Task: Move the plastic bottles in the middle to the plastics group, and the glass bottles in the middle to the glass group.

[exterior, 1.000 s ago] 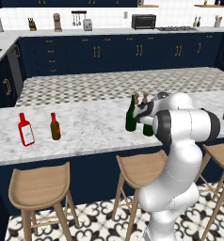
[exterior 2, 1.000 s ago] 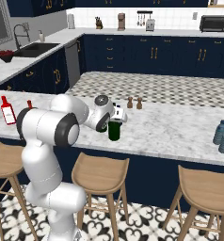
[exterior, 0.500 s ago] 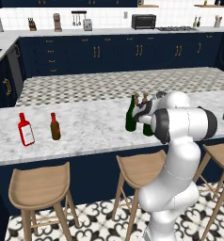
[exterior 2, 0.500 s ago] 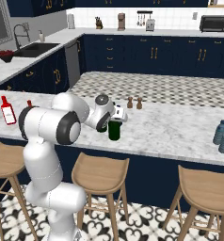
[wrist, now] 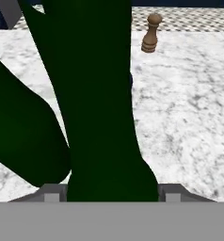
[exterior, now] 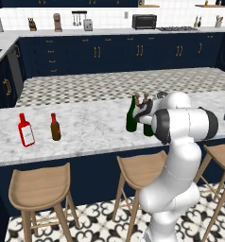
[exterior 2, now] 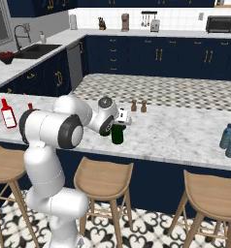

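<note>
A long marble counter (exterior: 86, 130) runs across the scene, with wooden stools (exterior: 38, 186) tucked along its near side and dark navy cabinets (exterior: 109, 54) behind. The white arm (exterior: 180, 127) bends over the counter's middle, its gripper (exterior: 143, 115) low at the two tall green bottles (exterior: 131, 116). From the left base view, one green bottle stands clear just left of the hand, upright on the marble, and the second (exterior: 148, 129) sits right against the gripper, mostly hidden by the wrist. In the hand view, the nearer green bottle (wrist: 97, 103) rises between the two finger tips (wrist: 52, 194), and the other green bottle (wrist: 22, 136) crowds in beside it on the left. The tips sit close on each side of the glass, yet whether they press it or stand just off it cannot be told. At the counter's left end stands the glass group: the red flat-sided bottle (exterior: 26, 131) with a white label and, beside it, the smaller brown bottle (exterior: 55, 127), well apart from the green ones. At the far right end stand the pale blue bottles (exterior 2: 229, 139) of the plastics group. Two small brown pepper mills (exterior 2: 138, 105) stand behind the gripper in the right base view, and one mill (wrist: 150, 33) shows beyond the bottle from the hand.
</note>
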